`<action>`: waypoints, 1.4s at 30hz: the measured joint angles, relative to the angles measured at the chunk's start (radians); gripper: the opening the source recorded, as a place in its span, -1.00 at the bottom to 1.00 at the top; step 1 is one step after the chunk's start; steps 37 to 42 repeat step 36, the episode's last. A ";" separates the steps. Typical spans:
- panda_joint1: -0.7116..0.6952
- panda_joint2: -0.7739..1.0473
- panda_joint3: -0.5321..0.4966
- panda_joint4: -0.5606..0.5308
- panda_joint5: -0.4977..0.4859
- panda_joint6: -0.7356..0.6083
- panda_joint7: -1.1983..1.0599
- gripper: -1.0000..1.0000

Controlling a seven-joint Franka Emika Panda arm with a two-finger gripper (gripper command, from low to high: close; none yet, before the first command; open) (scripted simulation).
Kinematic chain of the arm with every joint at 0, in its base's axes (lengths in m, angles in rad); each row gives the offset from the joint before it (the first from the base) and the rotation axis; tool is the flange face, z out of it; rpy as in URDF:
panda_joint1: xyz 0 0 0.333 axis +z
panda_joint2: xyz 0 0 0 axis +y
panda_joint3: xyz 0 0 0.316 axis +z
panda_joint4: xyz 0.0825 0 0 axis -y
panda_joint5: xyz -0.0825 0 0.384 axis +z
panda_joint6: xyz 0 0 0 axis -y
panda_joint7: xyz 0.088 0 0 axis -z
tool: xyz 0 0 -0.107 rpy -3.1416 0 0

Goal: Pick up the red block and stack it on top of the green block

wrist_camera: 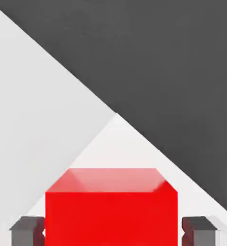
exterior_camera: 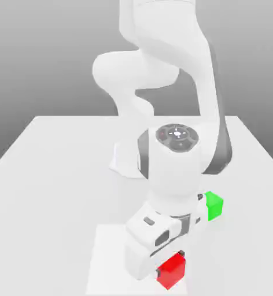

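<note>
White bench [exterior_camera: 46,202], my claw around the red block

From the red block [exterior_camera: 172,272], my own body rises toward the bench's far side, and my claw [wrist_camera: 113,231] straddles two opposite faces, spread barely wider than the block: one finger right beside its face, a thin gap at the other, so I judge the pinch unfinished. The green block [exterior_camera: 214,206] lies beyond the red one, toward the exterior view's right and the far edge; once I grip and lift, I should carry that way.
</note>
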 joint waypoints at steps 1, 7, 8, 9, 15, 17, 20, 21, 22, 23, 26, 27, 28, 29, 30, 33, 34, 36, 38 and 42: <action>0.000 0.000 0.000 0.000 0.000 -0.001 0.000 -1.00; 0.006 -0.111 -0.011 -0.017 -0.025 -0.094 0.018 -1.00; 0.007 -0.146 -0.011 -0.025 -0.030 -0.122 0.025 -1.00; 0.018 -0.177 -0.002 -0.043 -0.024 -0.135 0.045 -1.00; 0.168 -0.353 0.082 -0.200 0.041 -0.158 0.237 -1.00; 0.204 -0.413 0.101 -0.255 0.054 -0.163 0.312 -1.00; 0.237 -0.504 0.154 -0.337 0.070 -0.170 0.427 -1.00; 0.254 -0.535 0.170 -0.365 0.073 -0.172 0.467 -1.00; 0.266 -0.565 0.192 -0.392 0.078 -0.174 0.506 -1.00; 0.281 -0.596 0.213 -0.420 0.083 -0.176 0.545 -1.00; 0.307 -0.648 0.271 -0.484 0.091 -0.161 0.641 -1.00; 0.305 -0.627 0.279 -0.490 0.088 -0.134 0.653 -1.00; 0.302 -0.599 0.286 -0.492 0.082 -0.104 0.662 -1.00; 0.296 -0.566 0.291 -0.492 0.075 -0.071 0.670 -1.00; 0.289 -0.532 0.297 -0.492 0.065 -0.037 0.677 -1.00; 0.266 -0.423 0.305 -0.489 0.013 0.069 0.713 -1.00; 0.259 -0.389 0.301 -0.488 -0.017 0.102 0.733 1.00; 0.260 -0.389 0.301 -0.488 -0.018 0.102 0.733 1.00; 0.260 -0.389 0.301 -0.488 -0.018 0.102 0.733 1.00; 0.260 -0.389 0.301 -0.488 -0.018 0.102 0.733 1.00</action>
